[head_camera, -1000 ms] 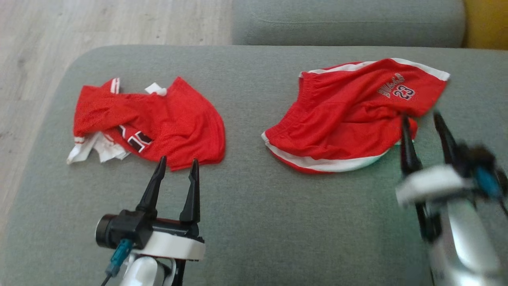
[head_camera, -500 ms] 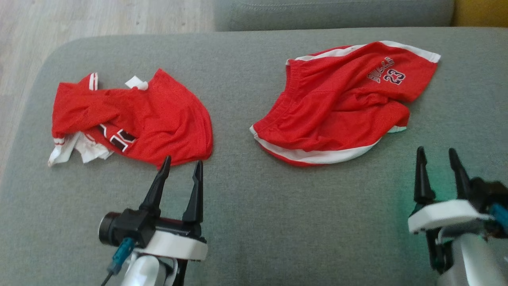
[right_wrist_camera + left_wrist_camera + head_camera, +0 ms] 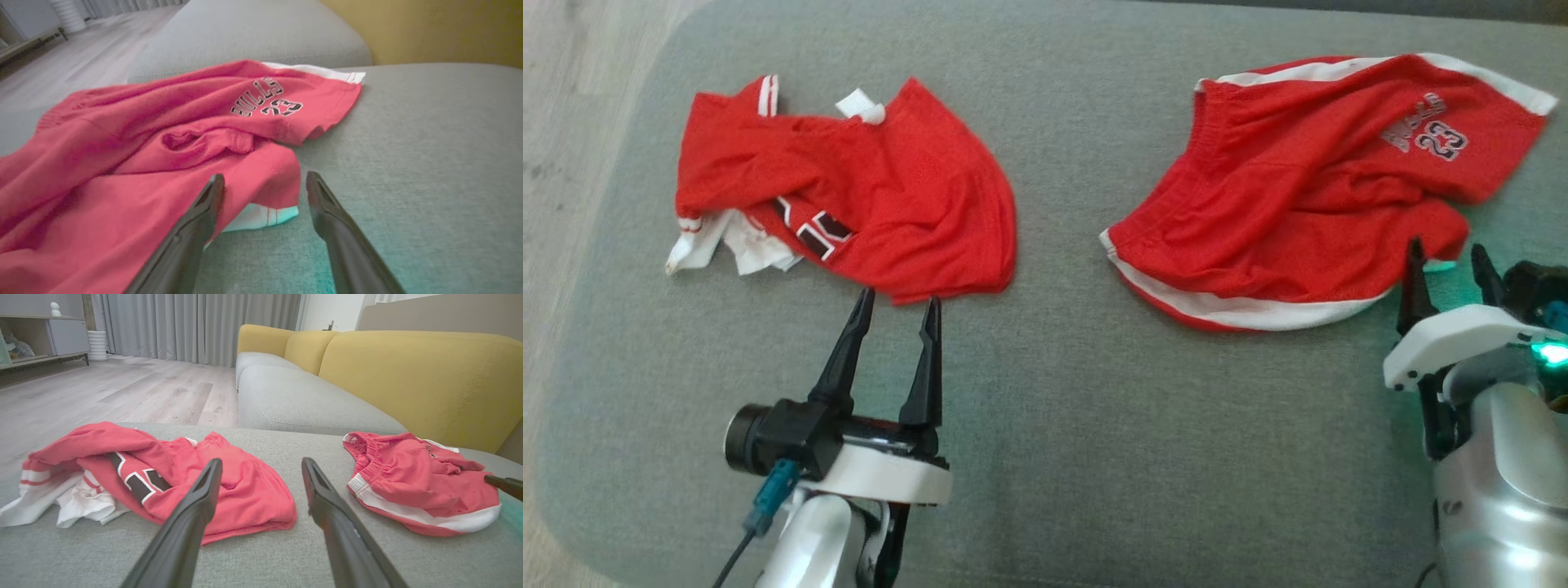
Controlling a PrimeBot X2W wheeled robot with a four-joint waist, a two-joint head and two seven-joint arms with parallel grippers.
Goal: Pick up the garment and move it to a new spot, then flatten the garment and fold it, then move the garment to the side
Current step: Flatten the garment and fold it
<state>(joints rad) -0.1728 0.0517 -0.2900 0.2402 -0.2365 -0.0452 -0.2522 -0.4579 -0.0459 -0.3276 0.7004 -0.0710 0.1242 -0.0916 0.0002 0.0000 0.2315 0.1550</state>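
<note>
Rumpled red mesh shorts with white trim [image 3: 1307, 204] lie at two o'clock on the grey fabric cushion [image 3: 1062, 425]. They look light, limp and slippery. The best hold is probably the hem corner beside the right gripper [image 3: 1445, 245], which is spread wide and empty; the left gripper [image 3: 899, 296] likewise.

Matt red mesh-knit shorts [image 3: 1307, 212] and jersey [image 3: 915, 212] — coarse grey woven cushion [image 3: 1054, 408]

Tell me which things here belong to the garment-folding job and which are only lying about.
Job: red shorts, by the right gripper, jaws open; red jersey, before the left gripper, jaws open; grey cushion under both.
Lying about: yellow sofa back, grey curtains, shelf unit, wooden floor.
</note>
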